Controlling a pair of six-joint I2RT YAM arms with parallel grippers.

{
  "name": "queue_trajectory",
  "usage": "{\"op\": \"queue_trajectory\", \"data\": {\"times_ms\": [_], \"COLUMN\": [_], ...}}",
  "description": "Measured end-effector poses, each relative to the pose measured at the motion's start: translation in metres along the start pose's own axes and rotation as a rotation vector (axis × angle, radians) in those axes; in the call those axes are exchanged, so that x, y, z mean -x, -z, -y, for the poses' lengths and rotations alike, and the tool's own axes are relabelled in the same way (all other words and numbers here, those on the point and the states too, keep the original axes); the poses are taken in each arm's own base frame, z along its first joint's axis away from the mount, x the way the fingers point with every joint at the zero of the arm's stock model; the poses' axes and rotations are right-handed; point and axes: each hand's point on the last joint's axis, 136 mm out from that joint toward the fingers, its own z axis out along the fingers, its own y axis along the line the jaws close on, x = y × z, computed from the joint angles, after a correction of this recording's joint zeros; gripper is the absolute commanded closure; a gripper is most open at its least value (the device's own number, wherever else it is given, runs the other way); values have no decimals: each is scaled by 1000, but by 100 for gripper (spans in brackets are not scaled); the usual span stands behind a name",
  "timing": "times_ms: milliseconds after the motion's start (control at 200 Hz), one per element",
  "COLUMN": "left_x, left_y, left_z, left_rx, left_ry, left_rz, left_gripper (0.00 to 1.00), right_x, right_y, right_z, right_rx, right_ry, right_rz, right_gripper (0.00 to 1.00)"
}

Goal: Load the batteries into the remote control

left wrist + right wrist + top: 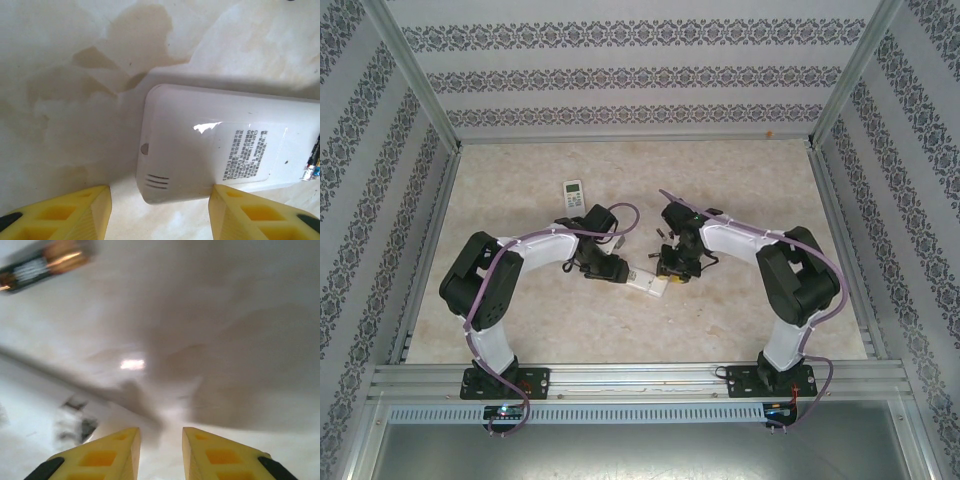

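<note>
The table (740, 180) is carrying both arms' work near its middle, where the left arm (485, 290) and right arm (790, 280) are meeting over the remote (647, 284). The remote is lying back-up between the two grippers, its long axis running from one to the other. The left gripper (160, 212) is hovering at the remote's end with jaws about half open, pinching nothing. The right gripper (160, 450) is showing only a narrow gap between its jaws, with nothing in it. A battery (45, 262) is lying on the table, ahead and to the left of the right jaws in the blurred right wrist view. Its long axis is running nearly crosswise to them. The right arm is probably the nearer one for picking it up.
</note>
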Motion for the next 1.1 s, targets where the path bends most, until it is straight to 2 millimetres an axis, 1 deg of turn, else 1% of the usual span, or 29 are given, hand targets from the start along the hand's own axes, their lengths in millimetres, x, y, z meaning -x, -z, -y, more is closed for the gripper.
{"op": "queue_trajectory", "data": {"times_ms": [35,60,305,340,405,455,520,585,684,744,809,884,964,1039,1104], "left_x": [0,0,3,3,3,3,3,3,4,3,6,12,19,22,25], "left_y": [0,0,0,0,0,1,1,1,3,5,9,19,32,47,60], "left_z": [0,0,1,1,1,1,1,1,4,6,5,-1,-3,-3,0], "left_rx": [-1,-1,0,2,4,5,7,7,-1,-7,5,26,31,27,17], "left_ry": [8,15,57,61,64,64,61,52,32,13,-16,-29,-49,-69,-90], "left_rz": [1,1,-1,-5,-11,-15,-16,-15,-9,1,32,79,133,185,229], "left_gripper": [46,46,46,45,44,43,40,36,29,22,18,13,8,5,4], "right_x": [0,0,12,13,15,17,20,24,27,27,22,15,9,6,8], "right_y": [-3,-4,9,13,24,35,49,61,70,67,54,35,15,4,-2], "right_z": [8,11,-9,-12,-16,-17,-19,-24,-39,-50,-54,-53,-49,-47,-46], "right_rx": [-19,-19,56,67,84,92,104,105,96,106,104,68,21,-5,-21], "right_ry": [-9,-10,65,69,64,48,18,-10,-61,-123,-217,-315,-402,-458,-500], "right_rz": [2,1,57,68,98,130,175,216,245,240,210,169,141,126,126], "right_gripper": [67,66,60,57,48,38,31,27,27,28,27,28,29,30,30]}}
